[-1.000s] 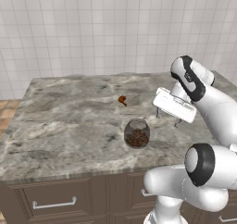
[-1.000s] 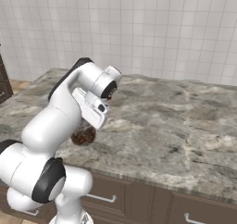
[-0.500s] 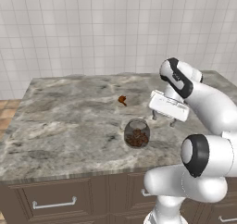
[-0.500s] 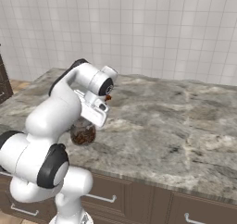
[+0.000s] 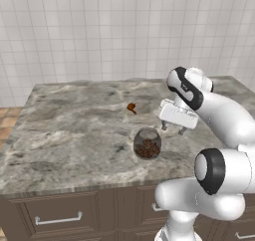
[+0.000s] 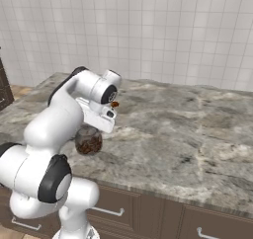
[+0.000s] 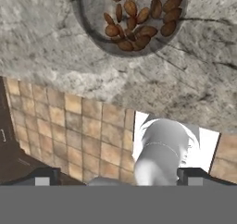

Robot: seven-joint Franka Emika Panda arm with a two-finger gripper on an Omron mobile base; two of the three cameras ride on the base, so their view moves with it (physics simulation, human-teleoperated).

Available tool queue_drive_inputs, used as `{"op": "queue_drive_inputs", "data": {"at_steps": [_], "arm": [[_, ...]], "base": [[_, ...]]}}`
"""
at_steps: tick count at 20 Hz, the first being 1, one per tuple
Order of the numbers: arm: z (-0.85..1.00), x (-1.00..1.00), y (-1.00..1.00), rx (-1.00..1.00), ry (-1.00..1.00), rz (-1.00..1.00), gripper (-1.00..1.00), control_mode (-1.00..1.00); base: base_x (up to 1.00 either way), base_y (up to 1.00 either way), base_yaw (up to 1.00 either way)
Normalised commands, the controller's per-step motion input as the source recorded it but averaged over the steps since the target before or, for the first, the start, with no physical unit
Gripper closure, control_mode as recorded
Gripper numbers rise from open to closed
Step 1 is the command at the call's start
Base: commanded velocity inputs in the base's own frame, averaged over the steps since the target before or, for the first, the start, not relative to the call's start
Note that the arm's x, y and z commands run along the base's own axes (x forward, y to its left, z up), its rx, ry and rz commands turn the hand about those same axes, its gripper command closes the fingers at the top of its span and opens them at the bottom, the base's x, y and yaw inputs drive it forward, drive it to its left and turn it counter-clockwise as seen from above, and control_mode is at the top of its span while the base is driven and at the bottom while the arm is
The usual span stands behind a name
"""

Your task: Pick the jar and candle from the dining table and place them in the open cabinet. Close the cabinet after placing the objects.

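Moved: hand (image 5: 172,130) has swung left toward jar (image 5: 147,143), frame centre.
Hand: fingers wide, holding nothing, lining up for the grasp.
Jar: upright on desk (image 5: 74,130), untouched.

The table (image 5: 74,130) has a smooth grey-brown veined marble top over dark brown wooden drawer fronts (image 5: 60,215) with silver metal handles. The jar (image 5: 147,143) is clear glass holding brown lumpy contents. Behind, the wall (image 5: 99,31) is pale glossy tile.
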Motion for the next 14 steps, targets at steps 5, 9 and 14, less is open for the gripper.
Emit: {"op": "queue_drive_inputs", "data": {"at_steps": [5,9,14], "arm": [[-0.15,0.13,0.05,0.0,-0.22,0.0,-1.0,-1.0],[-0.15,0.19,0.08,0.0,-0.15,-0.06,-1.0,-1.0],[-0.11,0.3,0.07,-0.03,-0.03,-0.15,-1.0,-1.0]], "base": [[0.0,0.0,0.0],[0.0,0.0,0.0],[0.0,0.0,0.0]]}}
